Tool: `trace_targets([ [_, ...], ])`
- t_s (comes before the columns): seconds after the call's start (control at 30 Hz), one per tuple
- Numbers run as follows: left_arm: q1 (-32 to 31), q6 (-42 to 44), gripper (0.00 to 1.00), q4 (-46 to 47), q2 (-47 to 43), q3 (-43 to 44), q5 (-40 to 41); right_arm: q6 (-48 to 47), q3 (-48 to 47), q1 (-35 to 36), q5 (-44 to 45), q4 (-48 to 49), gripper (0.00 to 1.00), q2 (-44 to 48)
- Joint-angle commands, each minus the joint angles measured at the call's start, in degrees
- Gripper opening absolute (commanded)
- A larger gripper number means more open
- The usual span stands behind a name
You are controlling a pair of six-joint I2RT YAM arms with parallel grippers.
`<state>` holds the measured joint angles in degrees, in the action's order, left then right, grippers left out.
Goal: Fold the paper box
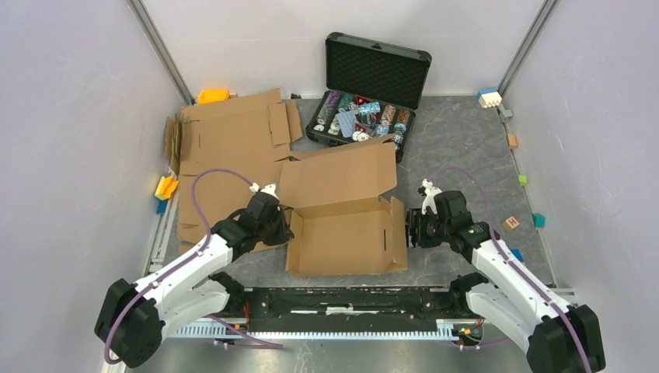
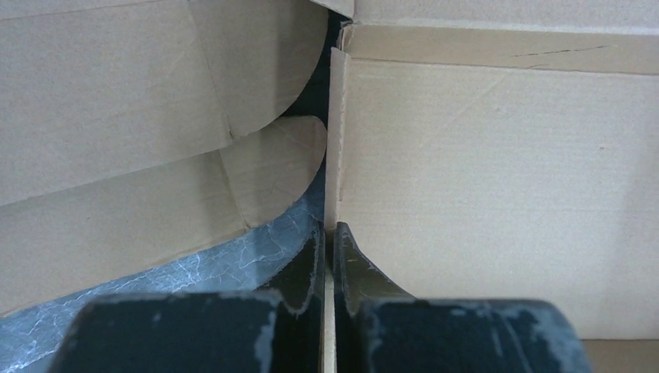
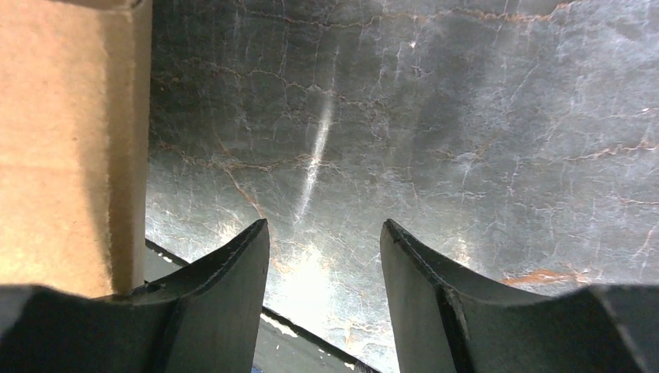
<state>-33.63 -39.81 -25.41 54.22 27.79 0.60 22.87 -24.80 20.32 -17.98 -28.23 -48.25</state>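
- Top view: the paper box (image 1: 346, 233) sits at the centre of the frame on the surface (image 1: 466, 140), just above the arm bases. Its side walls stand up and its lid panel lies open toward the upper middle. I judge the fold roughly half done, with closing and tucking the lid left
- Top view: my left pincer (image 1: 281, 225) is at the box's left wall and my right pincer (image 1: 410, 231) is just beside the right wall. The flat cardboard sheets (image 1: 233, 132) crowd the left side, and the black case (image 1: 377, 70) stands close behind the lid, so it may get in the lid's way
- Left wrist view: the left pincer (image 2: 329, 233) is clenched on the thin upright edge of the box wall (image 2: 497, 194)
- Right wrist view: the right pincer (image 3: 325, 225) is released, with only bare surface (image 3: 427, 116) between its fingers. The box wall (image 3: 70, 140) is at the left of the frame, outside the grip
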Motion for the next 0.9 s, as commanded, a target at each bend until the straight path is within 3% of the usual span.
trace_targets([
  [0.0, -1.37, -0.62, 0.02, -1.13, 0.10, 3.34, 3.32, -0.18, -2.35, 1.49, 0.06, 1.09, 0.60, -1.76],
  [0.43, -7.24, -2.99, 0.02, -1.49, 1.45, 5.63, 10.21, -0.17, -1.46, 3.26, 4.00, 3.91, 0.64, -5.78],
  [0.63, -7.29, -3.21, 0.02, -1.74, 0.45, 5.12, 11.07, 1.46, 2.60, 3.25, -3.91, 9.46, 0.64, -2.57],
  [0.87, -7.24, -3.06, 0.02, -1.84, 0.34, 5.12, 11.60, -0.27, 0.28, 3.24, -2.84, 4.47, 0.65, 0.95],
])
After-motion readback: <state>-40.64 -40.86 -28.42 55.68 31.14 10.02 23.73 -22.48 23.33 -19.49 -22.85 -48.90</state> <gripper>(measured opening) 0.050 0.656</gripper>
